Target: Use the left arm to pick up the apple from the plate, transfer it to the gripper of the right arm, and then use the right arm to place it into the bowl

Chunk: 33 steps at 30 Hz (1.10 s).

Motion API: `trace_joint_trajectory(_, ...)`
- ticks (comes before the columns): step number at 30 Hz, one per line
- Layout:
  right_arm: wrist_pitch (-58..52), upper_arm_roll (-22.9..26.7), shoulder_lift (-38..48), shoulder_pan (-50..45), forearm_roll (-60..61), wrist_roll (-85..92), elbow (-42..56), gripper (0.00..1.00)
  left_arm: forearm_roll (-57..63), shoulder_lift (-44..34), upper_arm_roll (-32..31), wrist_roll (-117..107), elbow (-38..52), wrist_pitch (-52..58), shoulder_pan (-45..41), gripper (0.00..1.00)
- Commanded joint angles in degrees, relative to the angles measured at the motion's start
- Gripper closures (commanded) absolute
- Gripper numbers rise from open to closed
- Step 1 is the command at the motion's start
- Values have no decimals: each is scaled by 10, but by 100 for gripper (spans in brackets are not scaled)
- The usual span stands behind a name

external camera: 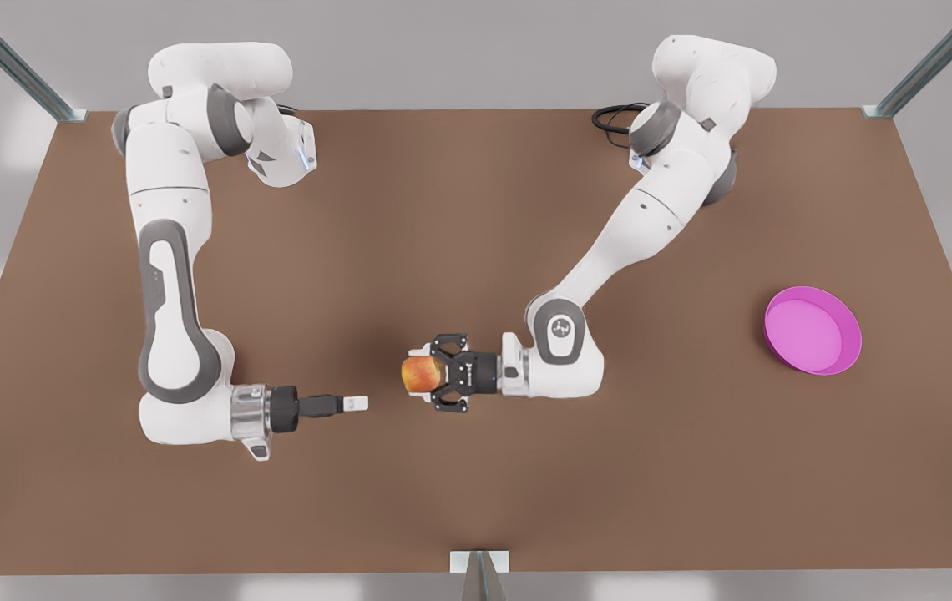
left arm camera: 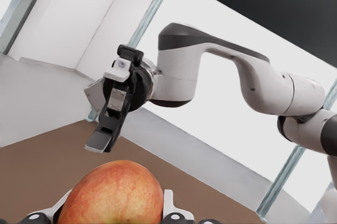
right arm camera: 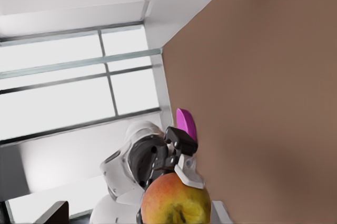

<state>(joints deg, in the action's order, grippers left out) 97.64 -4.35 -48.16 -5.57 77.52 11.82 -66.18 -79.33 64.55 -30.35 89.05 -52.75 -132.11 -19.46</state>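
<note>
We see the left gripper clamped on the apple, holding it in the air above the middle of the brown table. The black linkage fingers sit on either side of the fruit — contact on both sides. That arm comes in from the front view's right, with the wrist turned so the apple faces the other arm.

In the left wrist view the apple sits between the white finger pads, with the right gripper opposite it and pointing toward it.

The right gripper is on the arm with the silver wrist ring, on the front view's left. It points at the apple, near it but apart — a gap of table shows between its white tip and the fruit. Its fingers are parted; they line up edge-on in the front view, but the left wrist view shows the gap between them.

In the right wrist view the apple is close ahead, with the left gripper behind it gripping it.

The magenta plate lies flat on the table at the front view's right, well apart from both grippers, with nothing in it. An edge of it shows in the right wrist view behind the left gripper.
</note>
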Motion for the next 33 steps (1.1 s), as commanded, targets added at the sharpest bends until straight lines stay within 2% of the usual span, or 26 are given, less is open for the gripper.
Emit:
trace_joint_trajectory(1, 3, -3, 0, -1, 6, 116, -7, 0, -15, 9, -14, 279, 19, -109, -8, 24)
trace_joint_trajectory(7, 9, -7, 28, -12, 5, 123, -94, 0, -15, 12, -13, 301, 20, -119, -8, 24)
trace_joint_trajectory(16, 79, -24, 20, -20, 26, 125, -91, 0, -21, 13, -18, 301, 19, -125, -13, 24)
trace_joint_trajectory(33, 118, -37, 14, -52, 51, 120, -84, 0, -28, 14, -21, 300, 19, -138, -21, 23)
